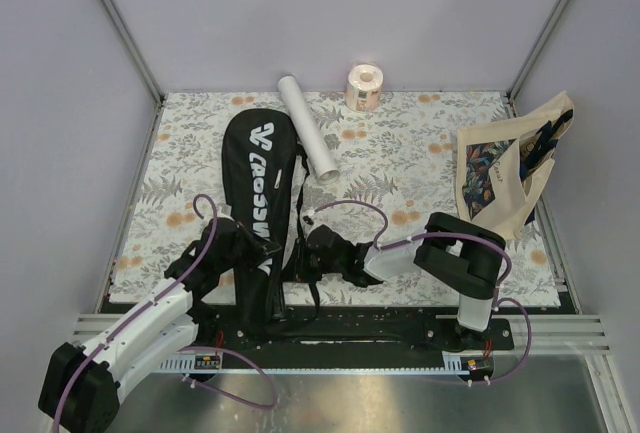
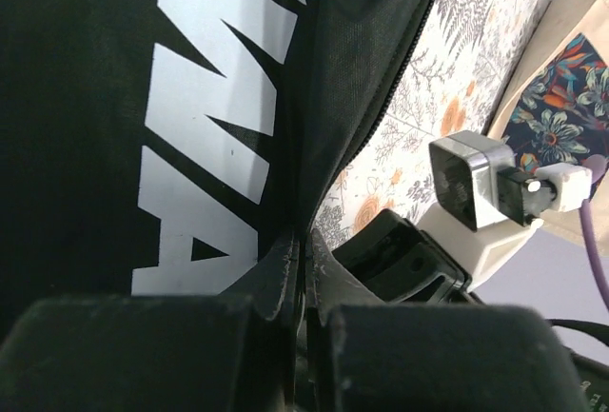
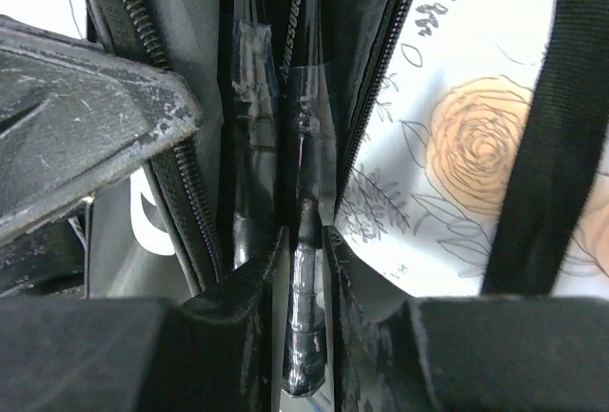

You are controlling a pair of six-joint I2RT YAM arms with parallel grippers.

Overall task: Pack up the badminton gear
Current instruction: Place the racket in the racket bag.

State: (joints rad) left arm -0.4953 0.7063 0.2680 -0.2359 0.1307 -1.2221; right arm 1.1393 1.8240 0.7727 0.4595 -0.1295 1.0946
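Lying lengthwise on the floral worktop, left of centre, the black CROSSWAY racket bag is gaping along its zipper. A glossy black racket handle is showing inside the opening. The right end effector is reaching into that gap, its jaws nearly closed around the handle but not yet gripping it. The left end effector is clamping fully shut on the bag's fabric edge beside the white lettering. A white tube is lying just beside the bag's far end. A paper roll is standing behind the tube, and a printed tote bag is slumping at the right edge.
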